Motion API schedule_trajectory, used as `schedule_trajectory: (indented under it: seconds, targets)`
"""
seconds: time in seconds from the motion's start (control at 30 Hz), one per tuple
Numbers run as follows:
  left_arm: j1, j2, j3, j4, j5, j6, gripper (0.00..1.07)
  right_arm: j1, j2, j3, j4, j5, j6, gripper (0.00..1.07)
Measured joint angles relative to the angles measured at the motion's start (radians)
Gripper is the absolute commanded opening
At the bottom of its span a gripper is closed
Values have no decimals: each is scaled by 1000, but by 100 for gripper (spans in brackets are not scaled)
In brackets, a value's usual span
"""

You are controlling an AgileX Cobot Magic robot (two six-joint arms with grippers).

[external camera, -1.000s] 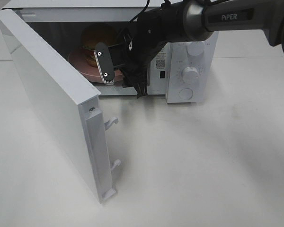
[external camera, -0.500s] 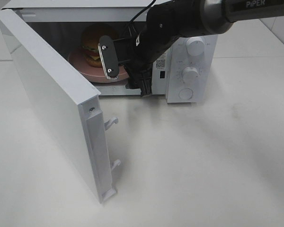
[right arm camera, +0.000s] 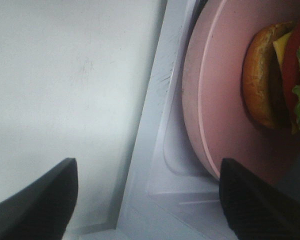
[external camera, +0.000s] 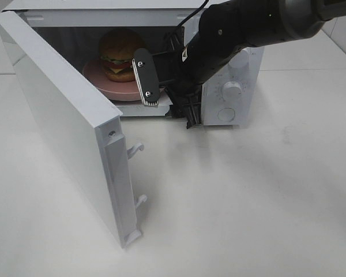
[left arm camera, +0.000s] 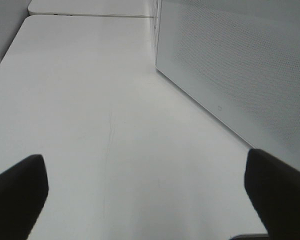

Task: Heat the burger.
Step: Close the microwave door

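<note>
The burger (external camera: 120, 55) stands on a round pink plate (external camera: 98, 78) inside the open microwave (external camera: 230, 63). My right gripper (external camera: 168, 99) hovers at the oven's front opening, just right of the plate, open and holding nothing. In the right wrist view the plate (right arm camera: 225, 115) and burger (right arm camera: 277, 80) lie ahead of the right gripper (right arm camera: 147, 205), whose dark fingertips (right arm camera: 35, 205) stand wide apart. The left gripper (left arm camera: 147, 200) is open over bare table beside a white perforated panel (left arm camera: 230, 65). It does not show in the exterior high view.
The microwave door (external camera: 63, 121) swings out to the left front, its latch hooks (external camera: 135, 150) pointing right. The control knobs (external camera: 232, 89) sit behind my right arm. White tabletop (external camera: 248, 196) spreads in front and to the right.
My right gripper has opened and drawn back from the plate, shifting right toward the control panel. The burger and plate stay in the oven and now show more fully.
</note>
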Motion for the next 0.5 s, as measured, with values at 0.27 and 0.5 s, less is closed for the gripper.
schedule_trajectory:
  seconds: [0.27,0.5]
  targets:
    - [0,0,0,0,0,0,100,0,-94,105,11,-25,0,76]
    - [0,0,0,0,0,0,100,0,-196,235,28,-48,0,76]
